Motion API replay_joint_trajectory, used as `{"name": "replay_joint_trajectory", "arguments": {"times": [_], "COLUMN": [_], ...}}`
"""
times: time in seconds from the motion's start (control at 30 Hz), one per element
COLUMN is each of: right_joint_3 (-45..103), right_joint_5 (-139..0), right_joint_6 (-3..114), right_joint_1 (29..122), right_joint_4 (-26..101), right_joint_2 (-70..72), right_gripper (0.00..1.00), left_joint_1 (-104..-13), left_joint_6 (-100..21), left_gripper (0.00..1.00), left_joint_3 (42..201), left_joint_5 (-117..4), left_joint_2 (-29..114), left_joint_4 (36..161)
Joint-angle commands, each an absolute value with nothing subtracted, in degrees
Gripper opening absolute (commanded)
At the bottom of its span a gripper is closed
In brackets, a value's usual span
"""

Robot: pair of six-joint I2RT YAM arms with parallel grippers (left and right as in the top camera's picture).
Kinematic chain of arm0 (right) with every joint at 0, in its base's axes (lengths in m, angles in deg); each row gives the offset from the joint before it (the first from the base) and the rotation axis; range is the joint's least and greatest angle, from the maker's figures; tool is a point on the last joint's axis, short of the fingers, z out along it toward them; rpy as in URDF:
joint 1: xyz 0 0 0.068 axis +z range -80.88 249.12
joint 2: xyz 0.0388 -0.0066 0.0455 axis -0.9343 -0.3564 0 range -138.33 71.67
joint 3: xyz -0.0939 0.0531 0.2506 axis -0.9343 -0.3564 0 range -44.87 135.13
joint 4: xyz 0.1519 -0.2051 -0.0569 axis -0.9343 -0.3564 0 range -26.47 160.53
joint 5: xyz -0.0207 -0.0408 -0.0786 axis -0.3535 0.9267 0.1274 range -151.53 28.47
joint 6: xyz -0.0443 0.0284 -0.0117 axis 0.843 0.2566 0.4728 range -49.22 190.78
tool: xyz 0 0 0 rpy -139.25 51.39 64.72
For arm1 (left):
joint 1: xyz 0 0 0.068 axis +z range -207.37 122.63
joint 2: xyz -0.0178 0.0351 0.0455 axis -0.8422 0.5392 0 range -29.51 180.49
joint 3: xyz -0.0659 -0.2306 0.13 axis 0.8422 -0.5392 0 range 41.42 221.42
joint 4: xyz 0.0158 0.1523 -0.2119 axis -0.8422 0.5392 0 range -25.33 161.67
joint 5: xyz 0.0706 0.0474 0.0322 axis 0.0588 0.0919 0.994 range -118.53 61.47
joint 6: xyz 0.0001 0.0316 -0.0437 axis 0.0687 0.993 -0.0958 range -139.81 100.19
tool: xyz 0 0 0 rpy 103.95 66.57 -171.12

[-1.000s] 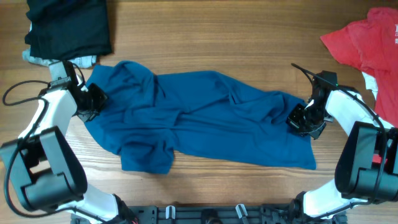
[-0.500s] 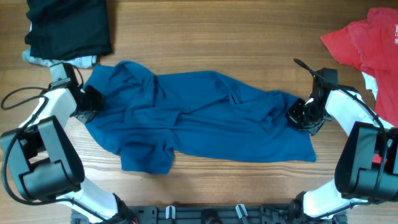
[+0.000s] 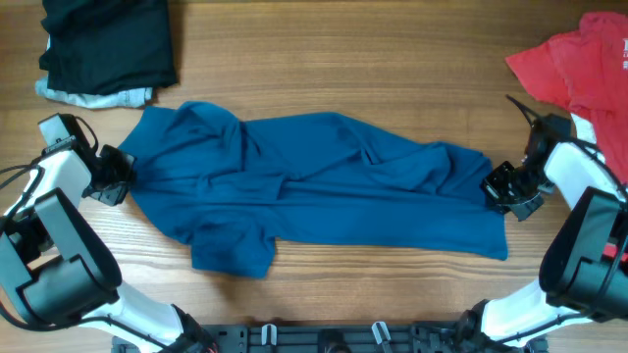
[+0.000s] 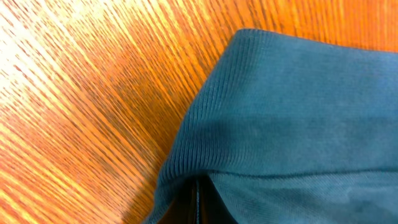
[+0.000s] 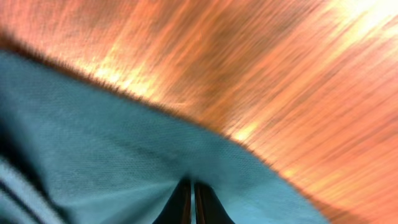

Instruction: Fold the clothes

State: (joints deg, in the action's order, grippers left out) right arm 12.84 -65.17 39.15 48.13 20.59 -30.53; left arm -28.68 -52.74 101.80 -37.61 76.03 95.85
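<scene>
A large deep-blue shirt [image 3: 314,186] lies stretched left to right across the wooden table, creased, with a sleeve flap [image 3: 234,247] toward the front. My left gripper [image 3: 120,175] is shut on the shirt's left edge; in the left wrist view the ribbed blue hem [image 4: 261,112] bunches over my pinched gripper [image 4: 198,202]. My right gripper [image 3: 498,184] is shut on the shirt's right edge; the right wrist view shows blue cloth [image 5: 112,149] puckering into the closed right gripper [image 5: 191,198]. A red shirt [image 3: 579,69] lies at the far right, a black piece [image 3: 108,41] at the far left.
A pale-blue piece [image 3: 93,96] peeks from under the black garment at the back left. Bare wood [image 3: 343,59] runs behind the blue shirt and along the front edge [image 3: 373,289]. A white scrap [image 3: 587,132] sits below the red shirt.
Both grippers have moved outward, left one to the left and right one to the right, each still pinching the blue shirt. The shirt is pulled wider and flatter.
</scene>
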Motion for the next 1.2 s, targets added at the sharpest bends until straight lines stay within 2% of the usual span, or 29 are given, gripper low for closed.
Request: {"name": "replay_joint_trajectory", "arguments": {"times": [0.0,0.07,0.1,0.13,0.17,0.23,0.3,0.37,0.5,0.67,0.8,0.83,0.97,1.0,1.07,1.13,1.17], "right_joint_3": [21.98,30.2,32.36,34.17,34.33,34.24,33.21,30.85,26.07,23.77,23.73,23.73,23.62,23.4,22.76,22.5,22.5], "right_joint_5": [-59.8,-60.01,-60.15,-65.37,-73.92,-88.21,-87.27,-86.83,-86.81,-86.37,-86.35,-86.35,-83.69,-83.47,-83.38,-83.4,-83.4], "right_joint_6": [39.12,39.34,39.41,44.48,51.5,60.74,61.81,61.75,61.66,61.64,61.64,61.64,61.72,61.68,61.64,61.62,61.62], "right_joint_1": [47.23,47.27,47.3,47.34,47.47,48.32,50.79,53.44,58.07,59.69,59.69,59.69,59.69,59.69,59.69,59.69,59.69], "right_joint_4": [15.37,9.05,7.24,6.67,7.68,7.83,8.64,10.19,15.09,18.02,18.72,18.82,18.89,19.04,19.44,19.57,19.57], "right_joint_2": [-31.84,-31.84,-31.75,-31.16,-30.74,-30.9,-30.9,-30.92,-31.01,-31.03,-31.03,-31.03,-31.03,-31.03,-31.03,-31.05,-31.05], "right_gripper": [0.04,0.04,0.04,0.16,0.38,0.76,0.94,0.97,0.99,1.0,0.99,0.99,1.0,1.0,0.99,0.99,0.99], "left_joint_1": [-28.05,-28.27,-28.57,-29.53,-31.26,-35.5,-41.71,-45.75,-48.94,-49.23,-49.38,-49.38,-49.34,-49.34,-49.34,-49.34,-49.34], "left_joint_6": [-53.11,-53.09,-53.09,-53.06,-52.15,-48.17,-45.19,-42.09,-35.95,-31.77,-19.84,-18.53,-18.49,-18.22,-17.22,-17.15,-16.3], "left_gripper": [0.04,0.06,0.1,0.29,0.61,0.74,0.75,0.8,0.8,0.75,0.72,0.7,0.43,0.43,0.58,0.65,0.66], "left_joint_3": [101.67,101.86,101.86,101.86,101.86,101.86,101.84,101.84,101.84,101.84,101.84,101.84,101.84,101.84,101.84,101.84,101.73], "left_joint_5": [-37.85,-38.11,-38.11,-38.18,-38.94,-42.61,-42.85,-42.26,-42.18,-40.62,-46.81,-46.94,-46.72,-46.72,-46.26,-43.44,-43.47], "left_joint_2": [69.51,61.32,59.22,55.92,53.21,51.57,53.45,57.16,66.69,74.45,75.11,75.11,73.21,71.96,67.46,64.16,64.16], "left_joint_4": [96.13,97.44,98.14,99.74,101.75,103.63,104.81,104.44,104.63,103.43,104.11,104.89,106.69,106.97,107.43,109.07,109.81]}}
